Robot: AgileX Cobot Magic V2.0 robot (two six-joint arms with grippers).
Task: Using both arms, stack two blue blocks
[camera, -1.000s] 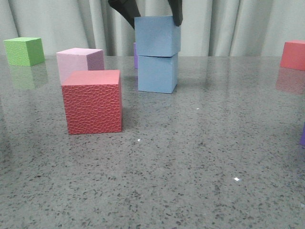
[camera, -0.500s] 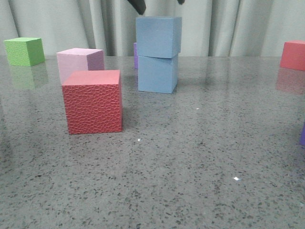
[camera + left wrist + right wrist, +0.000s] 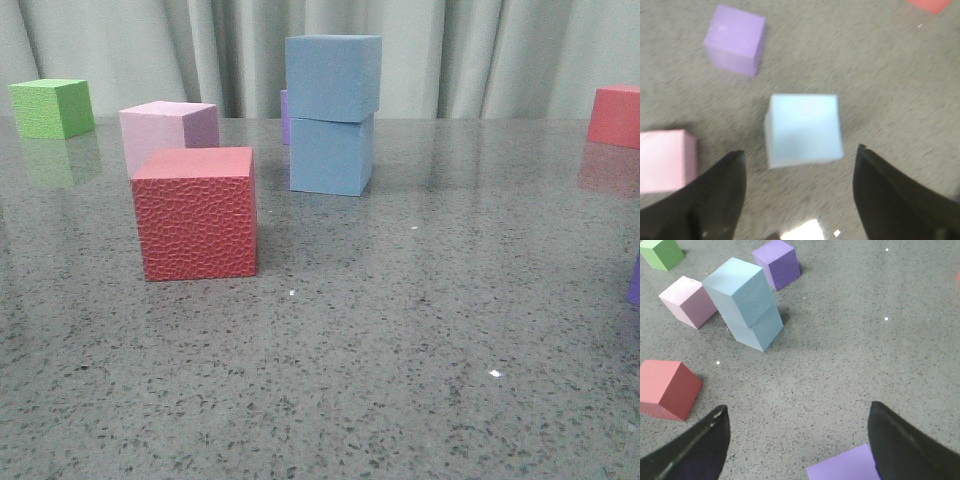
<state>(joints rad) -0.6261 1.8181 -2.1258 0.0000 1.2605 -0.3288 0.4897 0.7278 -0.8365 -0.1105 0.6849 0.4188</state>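
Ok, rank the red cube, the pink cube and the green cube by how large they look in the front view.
1. Red cube, largest in the picture.
2. Pink cube, partly hidden behind the red one.
3. Green cube, smallest.
The red cube sits nearest the camera and the green farthest, so their true sizes may well match.

This looks like a lab or robot test bench rather than a home or shop. A grey speckled stone-look table (image 3: 420,330) fills the front view, and a plain pale curtain (image 3: 470,55) closes off everything behind it like a backdrop. On the table sit only foam cubes in flat colours: red (image 3: 195,212), pink (image 3: 165,128), green (image 3: 50,106), purple (image 3: 777,262) and blue (image 3: 332,110), scattered about like practice props. Black gripper fingers (image 3: 715,200) at the edge of both wrist views add to the staged, experimental look.
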